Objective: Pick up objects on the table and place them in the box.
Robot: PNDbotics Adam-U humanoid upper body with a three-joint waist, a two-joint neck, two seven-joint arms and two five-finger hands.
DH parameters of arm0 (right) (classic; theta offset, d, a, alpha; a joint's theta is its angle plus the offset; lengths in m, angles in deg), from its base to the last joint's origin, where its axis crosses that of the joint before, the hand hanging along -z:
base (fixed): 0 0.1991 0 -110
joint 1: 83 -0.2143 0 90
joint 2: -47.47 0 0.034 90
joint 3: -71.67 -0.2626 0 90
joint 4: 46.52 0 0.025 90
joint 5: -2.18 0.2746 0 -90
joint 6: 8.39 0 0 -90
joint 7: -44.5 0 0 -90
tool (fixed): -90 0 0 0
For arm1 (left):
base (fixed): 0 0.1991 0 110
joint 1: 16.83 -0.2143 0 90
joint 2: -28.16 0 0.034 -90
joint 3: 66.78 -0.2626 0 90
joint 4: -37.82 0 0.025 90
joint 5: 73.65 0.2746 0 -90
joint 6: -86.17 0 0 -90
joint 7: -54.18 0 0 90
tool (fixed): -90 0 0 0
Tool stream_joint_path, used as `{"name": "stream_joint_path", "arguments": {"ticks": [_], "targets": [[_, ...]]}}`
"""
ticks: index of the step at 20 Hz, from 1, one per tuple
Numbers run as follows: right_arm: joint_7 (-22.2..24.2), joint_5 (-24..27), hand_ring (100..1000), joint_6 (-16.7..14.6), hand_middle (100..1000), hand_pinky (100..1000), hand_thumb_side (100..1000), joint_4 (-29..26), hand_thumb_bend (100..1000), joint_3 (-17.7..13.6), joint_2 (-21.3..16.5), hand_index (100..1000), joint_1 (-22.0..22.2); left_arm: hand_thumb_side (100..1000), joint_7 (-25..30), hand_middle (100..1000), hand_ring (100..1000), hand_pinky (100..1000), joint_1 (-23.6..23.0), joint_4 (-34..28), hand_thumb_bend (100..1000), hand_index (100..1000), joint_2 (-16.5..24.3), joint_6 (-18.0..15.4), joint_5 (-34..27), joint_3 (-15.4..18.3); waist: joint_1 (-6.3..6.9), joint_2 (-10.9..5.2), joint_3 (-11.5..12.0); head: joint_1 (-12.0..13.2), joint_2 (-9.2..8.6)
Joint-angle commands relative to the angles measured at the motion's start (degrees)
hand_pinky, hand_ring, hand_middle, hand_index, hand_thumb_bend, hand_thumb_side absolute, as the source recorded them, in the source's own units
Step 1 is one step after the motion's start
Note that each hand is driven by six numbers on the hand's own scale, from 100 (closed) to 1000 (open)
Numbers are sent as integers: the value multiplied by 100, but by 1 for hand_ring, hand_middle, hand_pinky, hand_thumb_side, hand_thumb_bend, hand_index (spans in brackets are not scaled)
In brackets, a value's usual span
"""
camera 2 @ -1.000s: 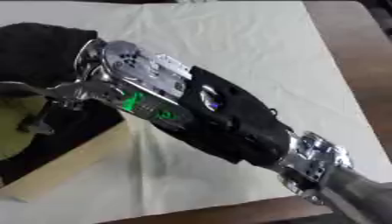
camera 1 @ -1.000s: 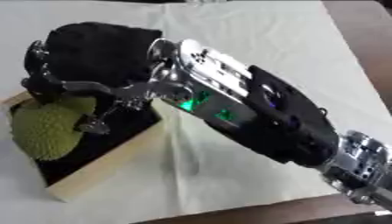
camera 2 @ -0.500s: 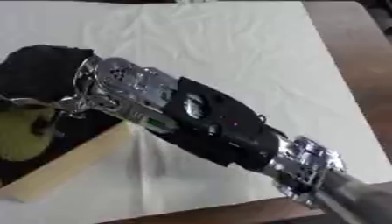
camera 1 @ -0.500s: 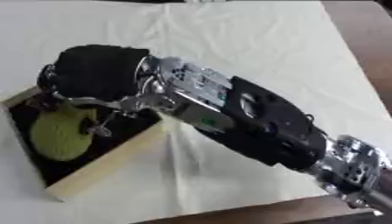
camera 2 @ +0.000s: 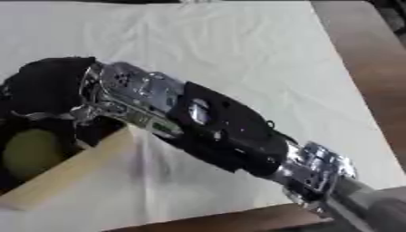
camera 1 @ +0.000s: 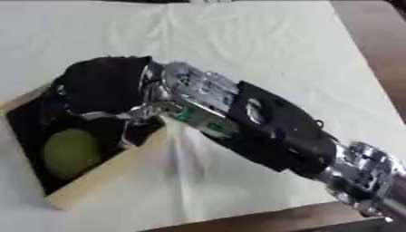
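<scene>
A yellow-green round fruit (camera 1: 70, 152) lies inside the box (camera 1: 111, 174), a light wooden frame with a black inside, at the left edge. My right arm reaches in from the lower right. Its black right hand (camera 1: 103, 86) hangs over the box's upper part, just above and to the right of the fruit. The fingers (camera 1: 124, 135) point loosely down into the box and hold nothing; the fruit lies free of them. The hand hides the far part of the box. My left hand does not show.
A creased white cloth (camera 1: 238, 41) covers the table. Bare brown tabletop (camera 2: 361, 50) shows along the right side and the near edge. The forearm (camera 2: 222, 131) crosses the cloth's lower middle.
The fruit, close under the fingers a second ago, has come free and now lies low in the box. The hand has moved down.
</scene>
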Motion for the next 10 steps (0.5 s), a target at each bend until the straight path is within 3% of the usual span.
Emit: {"name": "stream_joint_path", "arguments": {"ticks": [1,4,10], "targets": [[-186,169,852,201,807,883,100,-434,386,-358,-158,892,-62,844,-36,708,688,592,8,-85,992,763,94,6,25,114,13,-56,-17,15,-11],[-443,413,835,463,795,880,100,-852,366,-764,-223,889,-43,844,-77,709,688,592,-42,-85,993,764,80,4,40,152,60,-74,-93,91,-13],[-973,942,808,994,771,873,304,-1415,292,-1624,-625,861,158,845,-158,709,688,593,-133,-85,994,764,70,-3,78,216,126,-95,-220,310,-53]]}}
